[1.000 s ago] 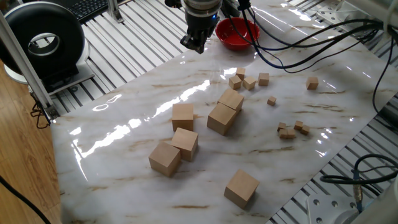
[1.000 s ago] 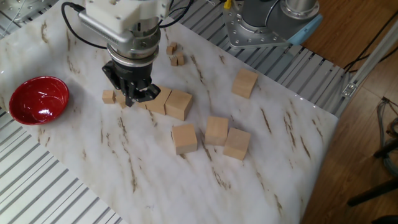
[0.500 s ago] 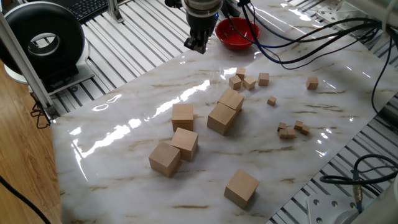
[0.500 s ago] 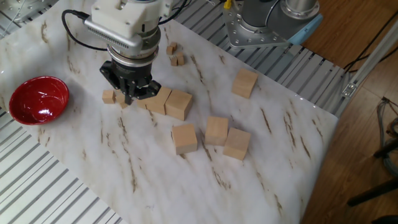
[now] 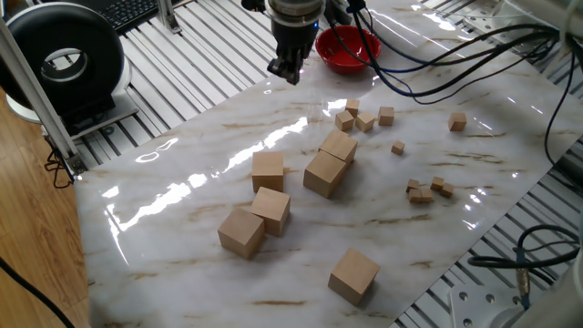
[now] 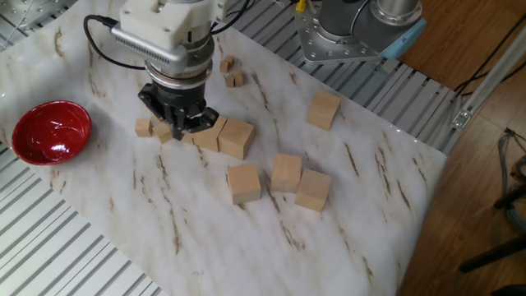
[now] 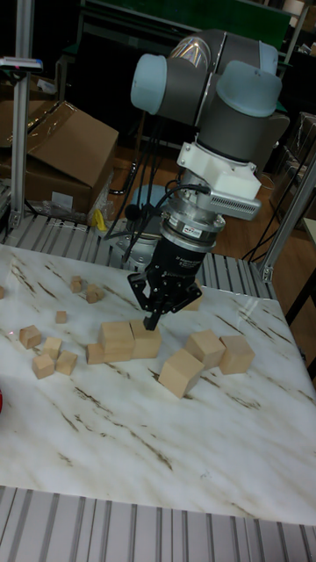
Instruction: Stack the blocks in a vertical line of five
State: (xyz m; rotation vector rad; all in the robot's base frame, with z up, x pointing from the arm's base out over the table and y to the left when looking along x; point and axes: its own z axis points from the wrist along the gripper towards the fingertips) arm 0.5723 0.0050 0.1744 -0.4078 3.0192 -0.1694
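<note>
The big wooden blocks, plain light-tan cubes, all lie flat on the white marble table top (image 5: 182,182). None sits on top of another. Two blocks (image 5: 331,162) touch each other side by side near the middle of the table. In the other fixed view this pair (image 6: 226,136) is just beside the robot's tool. Three more blocks sit close together a bit away: one (image 5: 268,170) alone, and two, (image 5: 271,209) and (image 5: 242,231), that touch at a corner. A sixth block (image 5: 353,275) rests well apart from the rest, near the table edge.

The black two-finger gripper (image 7: 154,314) hangs over the table, off to one side of the pair of touching blocks. Its fingers point down and hold nothing. The tips look close together, and the gripper is closed. In the tall fixed view the tips are in front of the top of the pair and do not seem to touch it.

Many tiny wooden cubes (image 5: 364,117) are scattered near the far side of the table, and some more (image 5: 426,189) lie in a little bunch. A shiny red bowl (image 6: 48,131) sits at the table's edge. A round black fan (image 5: 64,59) stands off the table.
</note>
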